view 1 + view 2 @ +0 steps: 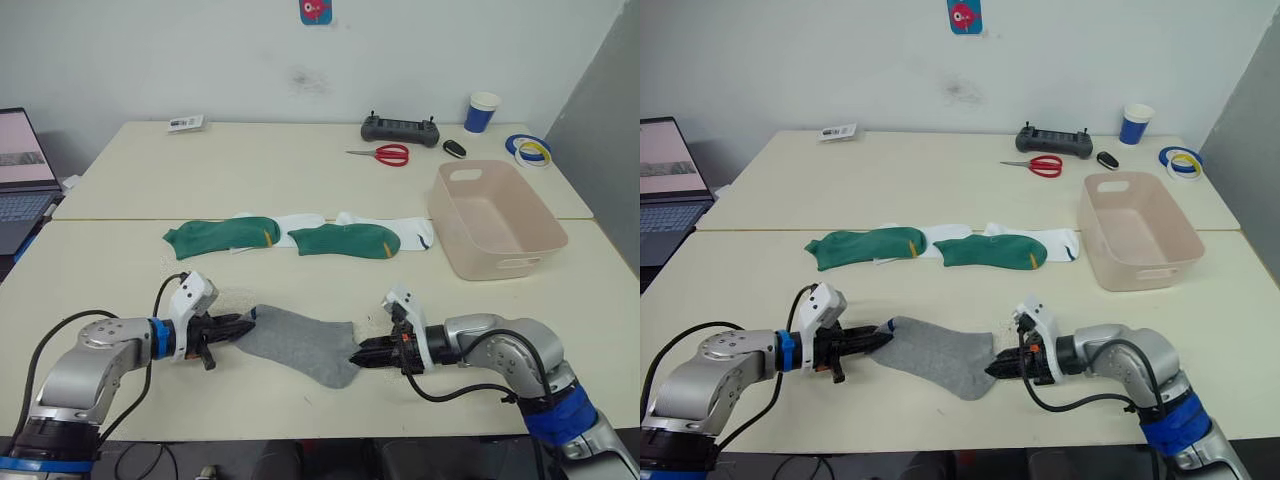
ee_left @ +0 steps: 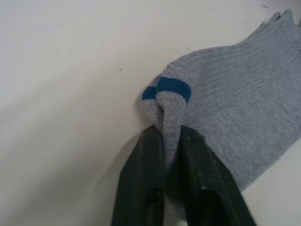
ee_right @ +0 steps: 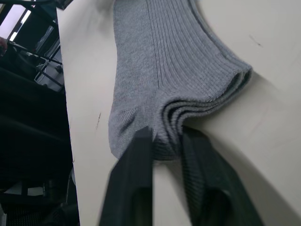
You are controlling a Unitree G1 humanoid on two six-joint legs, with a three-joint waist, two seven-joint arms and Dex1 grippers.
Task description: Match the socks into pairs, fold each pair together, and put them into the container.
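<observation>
Near table [image 1: 120, 270] front edge, both fingers pinch grey socks [image 1: 300, 343] ends.

The two head views are looking forward and down from above the arms, taking in the whole counter [image 1: 300, 180] up to the back wall; they are sharing nearly the same scene, the right eye sitting slightly offset. The left wrist camera is looking along the left end effector [image 2: 171, 155] from very close, facing the banded end of the grey sock [image 2: 244, 122]. The right wrist camera is looking along the right end effector [image 3: 164, 150], equally close, facing the sock's other end. All four views are sharing that sock.
</observation>
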